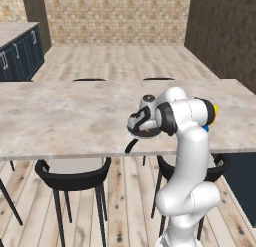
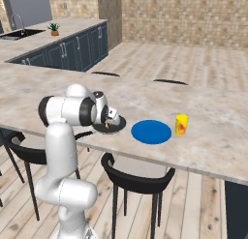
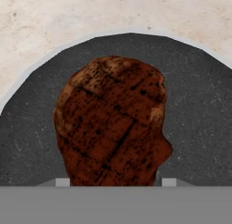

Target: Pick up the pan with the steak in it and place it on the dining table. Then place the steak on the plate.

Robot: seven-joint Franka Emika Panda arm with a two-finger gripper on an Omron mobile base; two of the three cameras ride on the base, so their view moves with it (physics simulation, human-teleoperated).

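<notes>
My fingers (image 2: pixel 109 123) are lowered into the pan (image 2: pixel 118 125), which sits on the dining table worktop (image 1: pixel 65 116) close to its near edge. In the left base view my hand covers most of the pan (image 1: pixel 144 135); its short black handle juts out over the near edge of the worktop toward the chairs.

In the hand view the steak (image 3: pixel 111 123) lies on the dark floor of the pan (image 3: pixel 195 109), directly ahead and very close. The pan's thin pale rim curves above it, with the marbled worktop (image 3: pixel 59 19) beyond. Two small grey tips show at the bottom, one on each side of the steak's lower end. I cannot tell whether they touch it, so whether I am released or clenched on the meat is undetermined.

In the right base view a round blue plate (image 2: pixel 151 131) lies flat on the worktop just beside the pan, on its right, apart from it. A yellow cup (image 2: pixel 181 124) stands upright near the plate's far side.

Black chairs (image 1: pixel 75 173) stand under the near edge of the worktop.
</notes>
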